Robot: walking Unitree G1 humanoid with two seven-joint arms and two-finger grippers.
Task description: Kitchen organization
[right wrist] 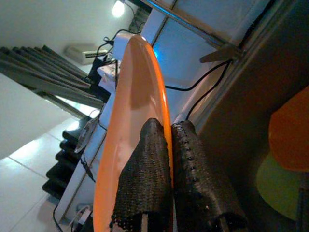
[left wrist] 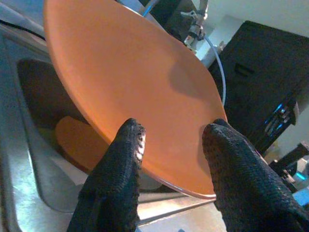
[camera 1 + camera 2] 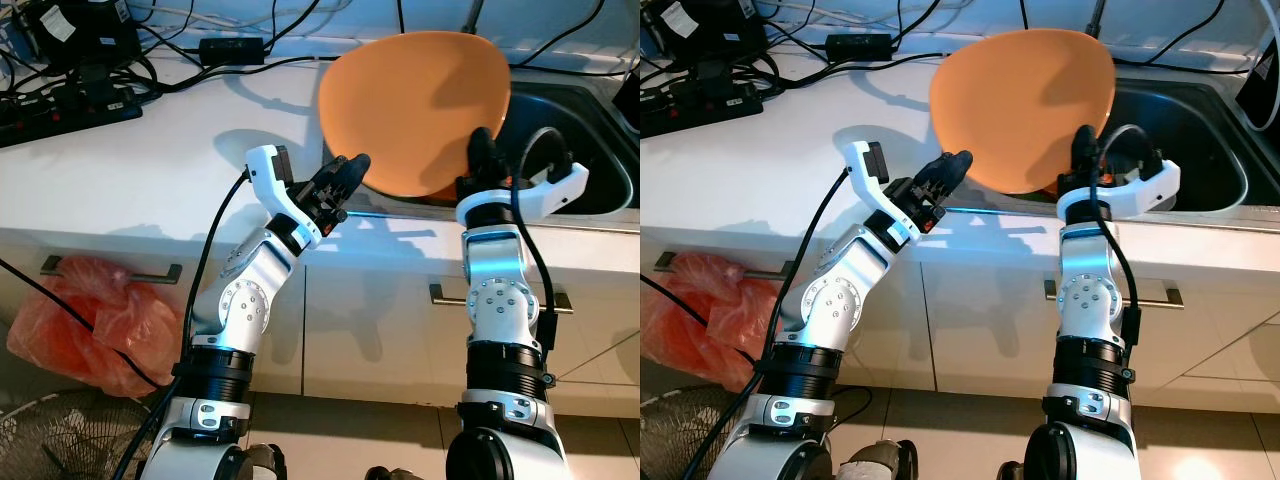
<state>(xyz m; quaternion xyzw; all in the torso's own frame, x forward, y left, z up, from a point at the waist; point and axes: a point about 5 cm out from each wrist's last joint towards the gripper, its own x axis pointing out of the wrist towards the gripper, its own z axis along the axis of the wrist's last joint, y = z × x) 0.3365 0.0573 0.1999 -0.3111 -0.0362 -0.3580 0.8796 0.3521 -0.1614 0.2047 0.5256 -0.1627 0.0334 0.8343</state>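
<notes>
Now right gripper (image 3: 481, 150) jaws pinch orange plate (image 3: 415, 110) rim, plate tilted over sink (image 3: 590, 130). Left gripper (image 3: 345, 175) jaws spread apart, close to plate's left edge. Plate looks stiff, smooth, slippery; rim best hold.

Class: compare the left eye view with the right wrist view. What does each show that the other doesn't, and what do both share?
Left eye view alone: the left hand open at the orange plate's rim, a red plastic bag on a cabinet handle, a power strip on the white counter.

Right wrist view alone: a greenish dish and another orange one down in the sink.

Both: the right hand pinching the raised plate.
</notes>
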